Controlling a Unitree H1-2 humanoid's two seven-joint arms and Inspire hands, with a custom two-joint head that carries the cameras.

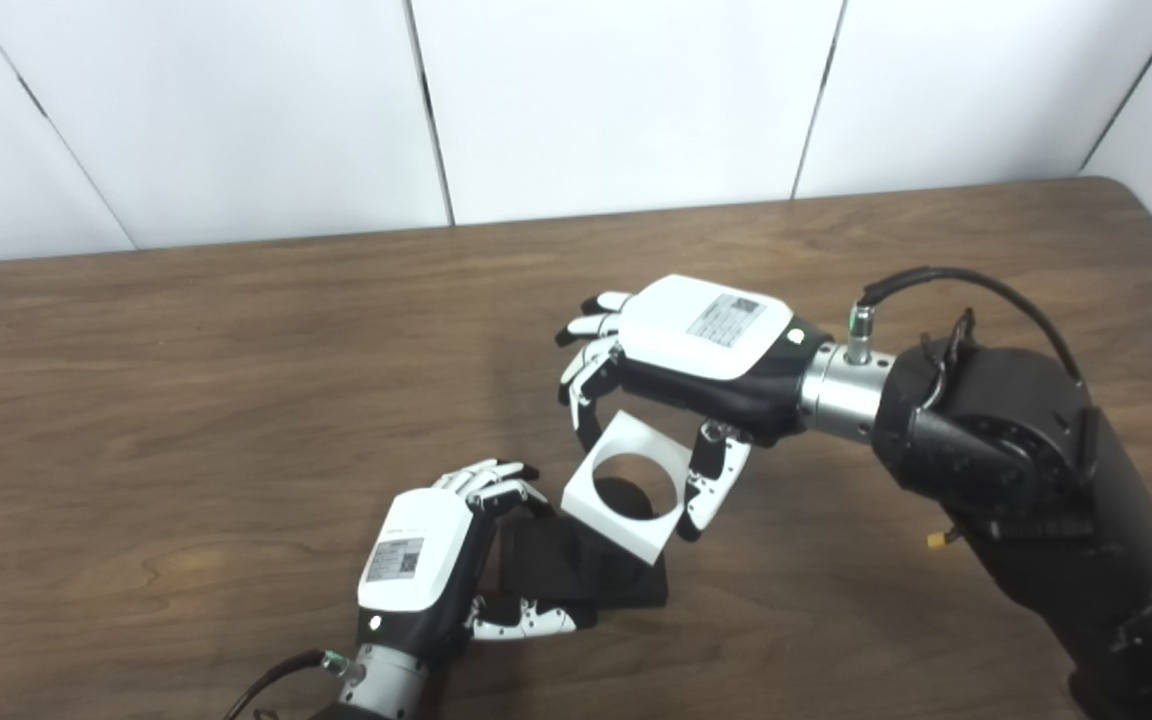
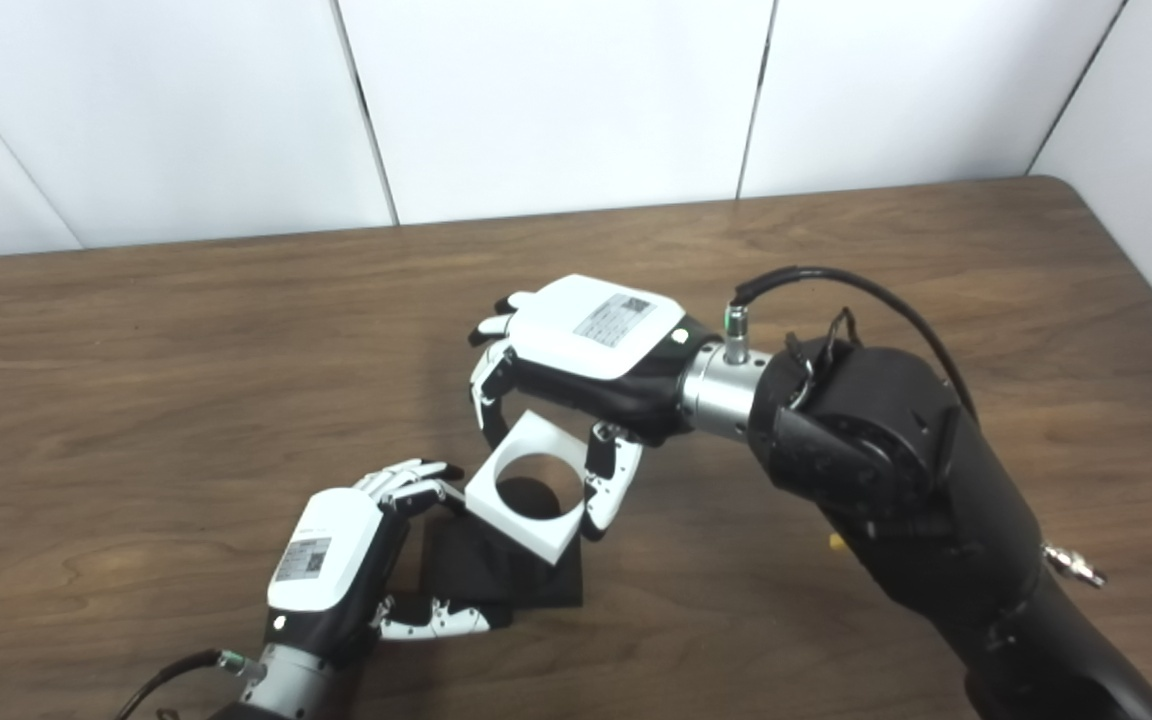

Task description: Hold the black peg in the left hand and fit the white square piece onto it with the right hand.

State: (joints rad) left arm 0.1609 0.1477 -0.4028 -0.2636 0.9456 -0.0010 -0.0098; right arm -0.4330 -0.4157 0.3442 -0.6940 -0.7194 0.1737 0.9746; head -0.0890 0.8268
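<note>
Right hand (image 1: 681,365), palm down, pinches the white square piece (image 1: 626,483) between its curled fingers (image 1: 586,395) on the far edge and its thumb (image 1: 711,480) on the near-right edge. The piece is tilted, its round hole facing up and toward the camera, with something dark showing through the hole (whether that is the peg's tip I cannot tell). Its lower edge overlaps the black peg (image 1: 586,570), sitting right over it; true contact is not clear from either eye view.

Left hand (image 1: 436,565) grips the black peg from its left side: fingers wrap over the far top edge, thumb lies along the near edge. The black piece reads as a flat square block resting low on the table (image 1: 186,400); any upright post is hidden behind the white piece.

Right forearm (image 1: 1026,470), black and bulky, comes in from the lower right, a cable looping over the wrist. Brown wood-grain table, white panelled wall (image 1: 616,100) behind.
</note>
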